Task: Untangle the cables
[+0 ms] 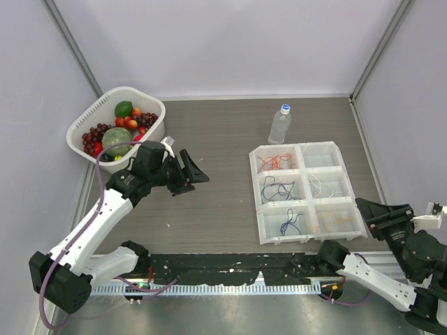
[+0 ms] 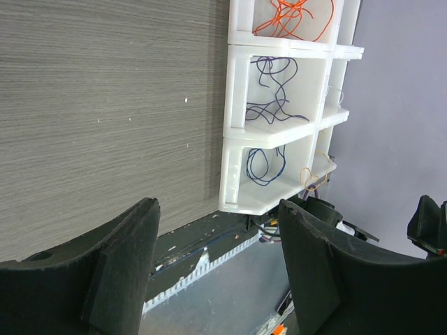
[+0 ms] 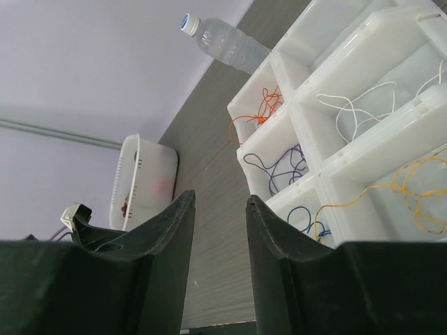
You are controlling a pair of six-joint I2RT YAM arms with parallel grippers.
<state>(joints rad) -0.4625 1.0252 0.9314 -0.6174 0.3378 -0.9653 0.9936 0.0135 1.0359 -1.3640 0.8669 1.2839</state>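
Lying sorted in a white plastic six-cell tray (image 1: 311, 237), the thin cables (image 2: 269, 84) each occupy their own cell: an orange tangle (image 1: 274, 162) far left, a dark purple wire (image 1: 278, 187) middle left, a blue wire (image 1: 290, 222) near left, a white wire (image 1: 323, 185) middle right, and a yellow wire (image 1: 335, 218) near right. The left gripper (image 1: 198, 171) hangs over the grey wood-grain table (image 1: 223, 139), well left of the tray, its jaws wide apart (nothing between them). The right gripper (image 1: 364, 207) sits near the tray's near right corner, its jaws parted by a narrow gap and holding nothing. A clear plastic blue-capped bottle (image 1: 280, 124) stands just behind the tray.
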